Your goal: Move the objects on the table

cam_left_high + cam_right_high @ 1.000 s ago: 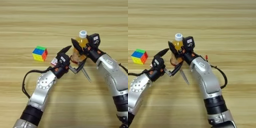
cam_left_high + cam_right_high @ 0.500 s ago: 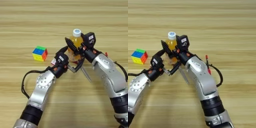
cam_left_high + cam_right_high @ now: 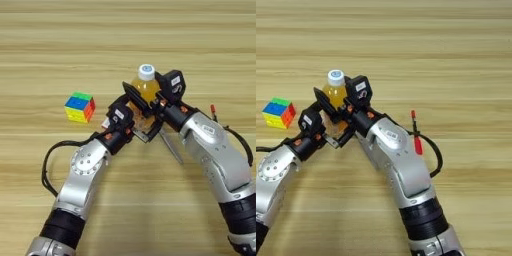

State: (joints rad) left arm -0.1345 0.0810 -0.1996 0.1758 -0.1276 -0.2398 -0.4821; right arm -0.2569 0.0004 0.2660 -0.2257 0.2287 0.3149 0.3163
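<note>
Clear bottle of orange drink with white cap upright at mid worktop, light-brown wood with plank-like grain. Right pincer pinching bottle, black fingers on either side of body. Left pincer just below bottle, close against right one; fingers spread wide. Multicoloured puzzle cube left of both arms, apart. Red pen right of right arm. Grey scissor blade pokes out below pincers.
</note>
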